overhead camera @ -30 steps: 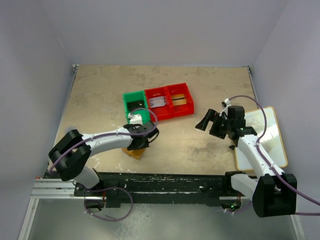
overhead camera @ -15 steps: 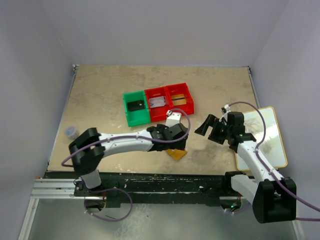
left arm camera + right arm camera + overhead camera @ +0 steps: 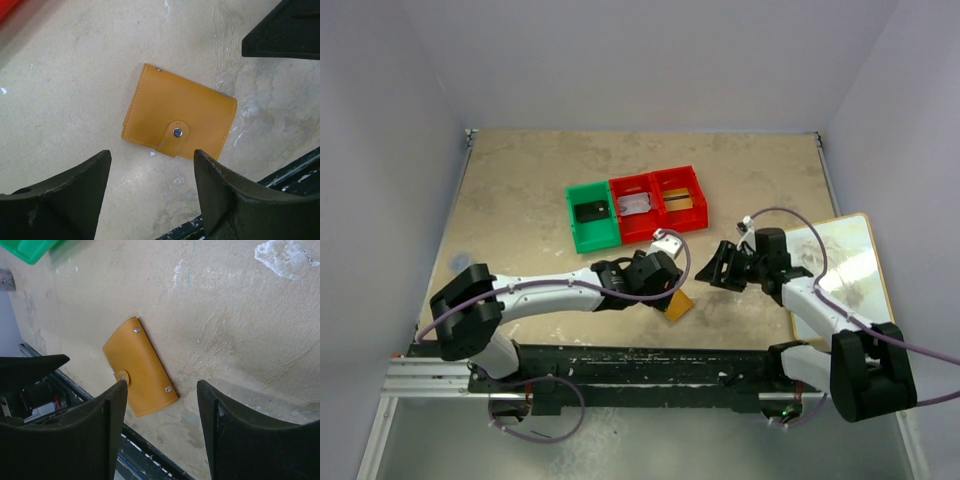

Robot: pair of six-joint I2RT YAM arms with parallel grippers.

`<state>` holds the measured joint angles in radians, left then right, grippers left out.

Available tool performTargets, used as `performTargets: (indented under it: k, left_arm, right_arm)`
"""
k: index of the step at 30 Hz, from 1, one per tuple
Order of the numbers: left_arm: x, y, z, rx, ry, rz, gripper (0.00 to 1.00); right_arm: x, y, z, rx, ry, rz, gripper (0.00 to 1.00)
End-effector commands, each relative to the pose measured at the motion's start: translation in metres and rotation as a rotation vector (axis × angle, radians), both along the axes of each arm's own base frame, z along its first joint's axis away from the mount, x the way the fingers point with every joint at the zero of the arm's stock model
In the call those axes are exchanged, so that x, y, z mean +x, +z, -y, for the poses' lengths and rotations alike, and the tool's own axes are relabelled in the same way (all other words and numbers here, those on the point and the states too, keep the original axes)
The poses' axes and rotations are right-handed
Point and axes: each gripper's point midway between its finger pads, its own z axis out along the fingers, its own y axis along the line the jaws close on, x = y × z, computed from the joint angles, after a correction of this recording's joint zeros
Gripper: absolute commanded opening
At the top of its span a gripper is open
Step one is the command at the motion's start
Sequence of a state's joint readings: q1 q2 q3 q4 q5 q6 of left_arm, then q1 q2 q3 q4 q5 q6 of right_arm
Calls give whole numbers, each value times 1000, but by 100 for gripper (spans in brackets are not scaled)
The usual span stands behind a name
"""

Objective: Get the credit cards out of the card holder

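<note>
Table (image 3: 520,200): left tool (image 3: 151,154), right tool (image 3: 162,385) flank card holder (image 3: 180,117).

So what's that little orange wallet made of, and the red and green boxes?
The small orange-tan folded wallet looks like smooth leather, or maybe fake leather: stitching runs along its edges, and a shiny metal snap holds its tab shut. The green box and the red boxes look like hard moulded plastic, with plain bright colour and thin stiff walls.
</note>
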<state>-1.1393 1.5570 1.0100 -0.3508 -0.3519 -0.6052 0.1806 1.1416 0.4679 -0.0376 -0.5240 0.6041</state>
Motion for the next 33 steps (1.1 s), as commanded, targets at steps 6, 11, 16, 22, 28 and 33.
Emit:
performTargets:
  k: [6, 11, 16, 22, 28, 33]
  left_arm:
    - [-14, -13, 40, 27, -263, -43, 58]
    - [-14, -28, 39, 94, -286, -42, 56]
    - [-9, -41, 33, 164, -287, -31, 52]
    - [-4, -47, 33, 199, -292, -19, 44]
    - [-7, -61, 25, 237, -288, -25, 31]
    - [-8, -69, 11, 242, -242, 16, 17]
  right_arm:
    - [-11, 1, -18, 111, 57, 33, 58]
    - [-16, -10, -22, 100, 105, -7, 59]
    - [-15, -18, -25, 102, 127, -25, 57]
    - [-12, -15, -37, 122, 166, -16, 60]
    - [-14, -33, -43, 66, 187, -67, 62]
    - [-17, -62, -42, -42, 186, -139, 53]
